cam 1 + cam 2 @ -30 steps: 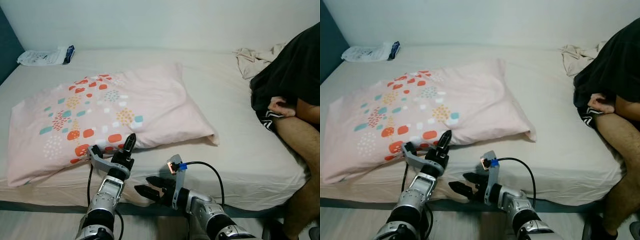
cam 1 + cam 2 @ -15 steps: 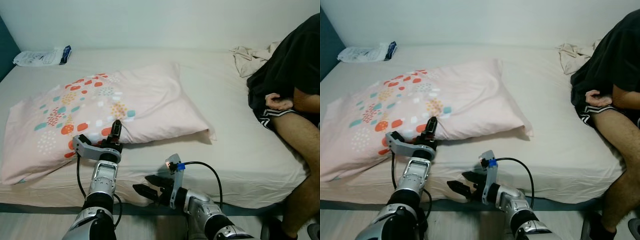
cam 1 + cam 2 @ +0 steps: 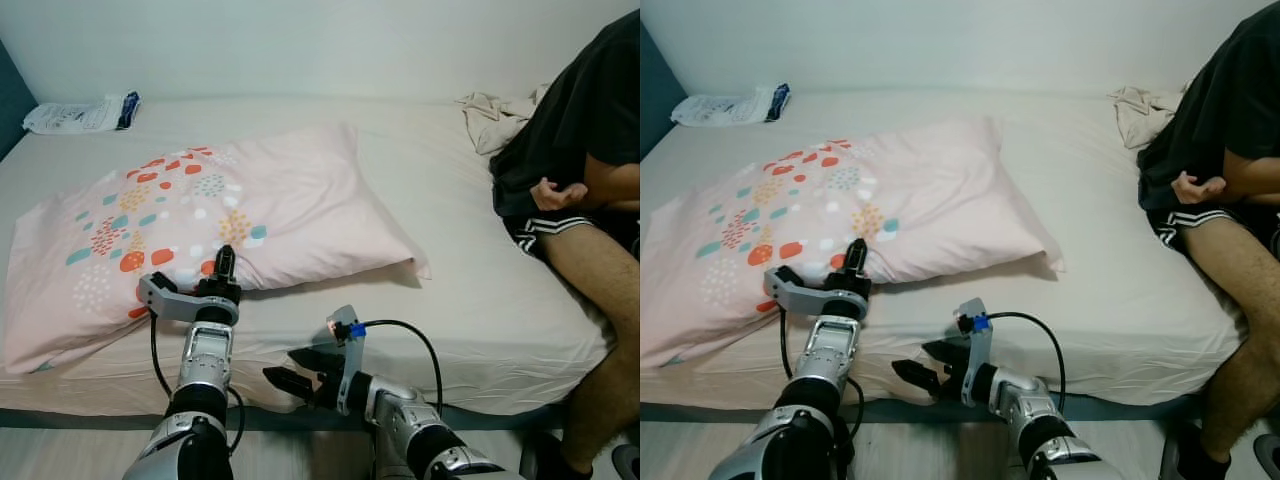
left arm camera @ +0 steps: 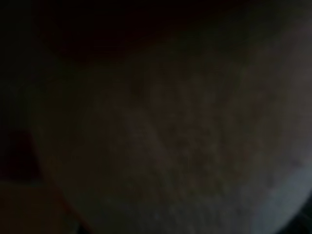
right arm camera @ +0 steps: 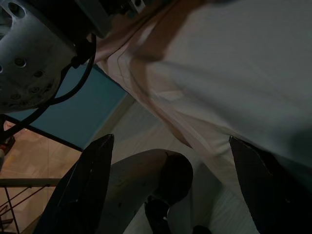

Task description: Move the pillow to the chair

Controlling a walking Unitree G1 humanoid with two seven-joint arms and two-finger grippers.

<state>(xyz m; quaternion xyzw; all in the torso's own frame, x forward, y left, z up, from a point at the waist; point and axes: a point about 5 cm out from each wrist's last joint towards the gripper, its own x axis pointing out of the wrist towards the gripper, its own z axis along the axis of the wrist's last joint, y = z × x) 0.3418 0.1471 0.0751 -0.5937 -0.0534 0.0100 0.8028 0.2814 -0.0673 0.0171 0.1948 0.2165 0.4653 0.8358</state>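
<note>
While our left gripper (image 3: 222, 262) noses into the pillow (image 3: 200, 225) on the bed (image 3: 480, 290), its fingers' spread stays unclear to us. By wrist view, our right gripper (image 5: 170, 190) hangs spread beside the mattress edge.

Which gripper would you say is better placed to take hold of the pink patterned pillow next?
The left gripper: it is already at the near edge of the pink patterned pillow. The right gripper hangs open at the mattress edge, apart from it.
</note>
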